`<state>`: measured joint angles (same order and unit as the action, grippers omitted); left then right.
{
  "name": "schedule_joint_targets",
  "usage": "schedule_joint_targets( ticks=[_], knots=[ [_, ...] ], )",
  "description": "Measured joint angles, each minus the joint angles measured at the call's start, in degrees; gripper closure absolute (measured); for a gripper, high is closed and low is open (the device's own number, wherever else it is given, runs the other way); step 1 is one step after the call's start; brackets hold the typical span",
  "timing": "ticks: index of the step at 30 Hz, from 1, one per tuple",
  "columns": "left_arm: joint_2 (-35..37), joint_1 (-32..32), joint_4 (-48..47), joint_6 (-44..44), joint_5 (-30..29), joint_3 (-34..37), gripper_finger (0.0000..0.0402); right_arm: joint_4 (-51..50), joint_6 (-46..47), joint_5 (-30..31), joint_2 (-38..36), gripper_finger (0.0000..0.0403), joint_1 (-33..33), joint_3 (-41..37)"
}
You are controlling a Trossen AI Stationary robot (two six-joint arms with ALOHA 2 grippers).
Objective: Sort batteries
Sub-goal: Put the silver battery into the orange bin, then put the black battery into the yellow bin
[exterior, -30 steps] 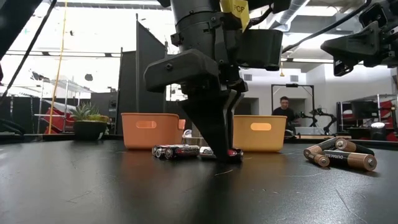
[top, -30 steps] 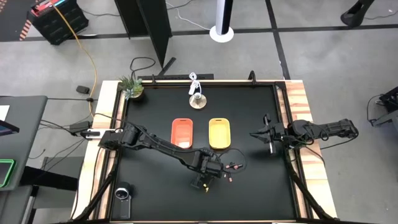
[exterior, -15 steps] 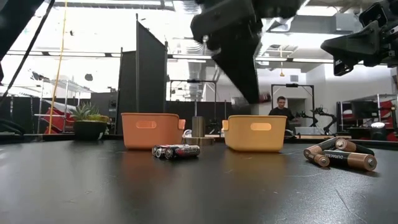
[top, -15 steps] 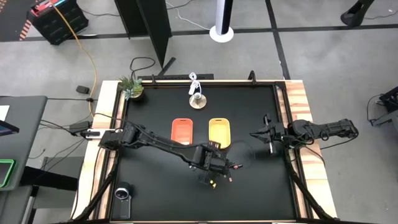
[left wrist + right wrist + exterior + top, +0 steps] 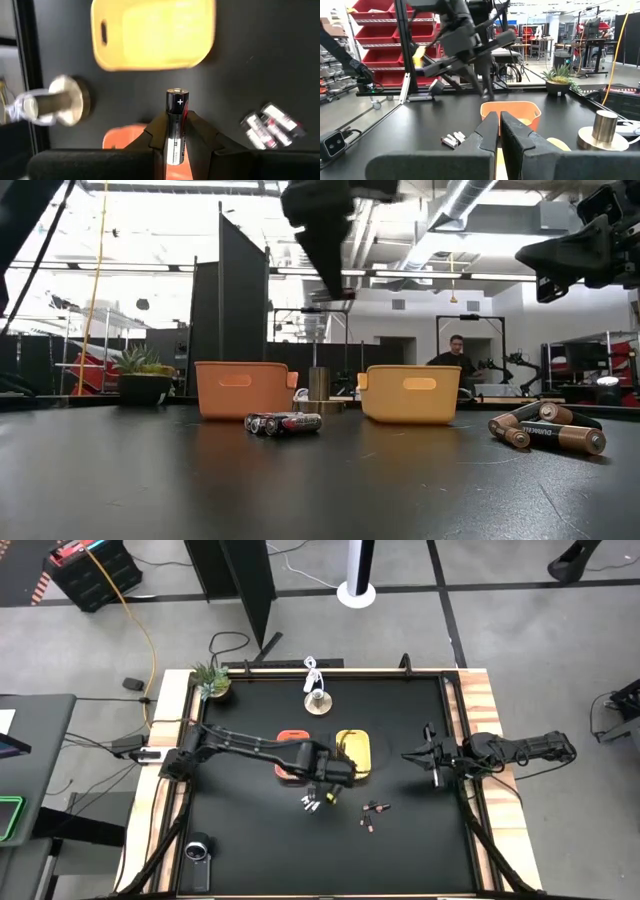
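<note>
Left end effector closed on a small dark cylindrical battery w/ a metal cap and a "+" mark, held upright between the two dark fingers, lifted above the black matte table, near the gap between the orange oval plastic tray and the yellow oval plastic tray. Best to decide first which tray takes this dark type, then to carry the cell over the middle of that tray, not over its rim, to lower it close to the tray floor and only then to let go; a smooth round cell dropped from high will probably bounce or roll out. Good also to keep the wrist level, since the grip sits on the lower part of the cell and a tilt could let it slip. Other batteries lie loose on the table: a light silvery group w/ red marks just beside the left arm, a dark group a bit farther toward the right side. Trays look like smooth moulded plastic w/ rounded corners and low walls; table surface dull, slightly reflective. Right end effector closed on nothing, waiting at the table's right edge, well apart from the trays.
</note>
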<state>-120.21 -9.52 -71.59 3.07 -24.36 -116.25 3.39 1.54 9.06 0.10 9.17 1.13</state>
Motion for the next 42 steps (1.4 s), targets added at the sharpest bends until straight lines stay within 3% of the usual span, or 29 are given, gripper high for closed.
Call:
schedule_joint_targets(
  ticks=[4,11,16,29,42],
  knots=[
    [6.72,1.66,3.88,2.8,0.05,11.32,0.0366,-0.03,-0.02,0.0,0.0,0.0365,0.07,0.0],
    [20.47,5.61,22.77,8.03,5.85,37.64,0.0366,0.03,0.0,0.0,-0.02,0.0365,0.11,0.0],
    [24.02,8.28,30.5,14.26,8.82,49.09,0.0366,0.0,0.0,0.0,-0.02,0.0365,0.11,0.0],
    [24.23,12.08,34.2,18.72,12.13,52.04,0.0351,0.01,-0.02,0.0,0.0,0.0365,0.09,0.0],
    [24.23,12.33,34.27,20.11,11.82,51.8,0.0234,-0.51,-0.07,0.0,-0.02,0.0365,0.09,0.0]
  ],
)
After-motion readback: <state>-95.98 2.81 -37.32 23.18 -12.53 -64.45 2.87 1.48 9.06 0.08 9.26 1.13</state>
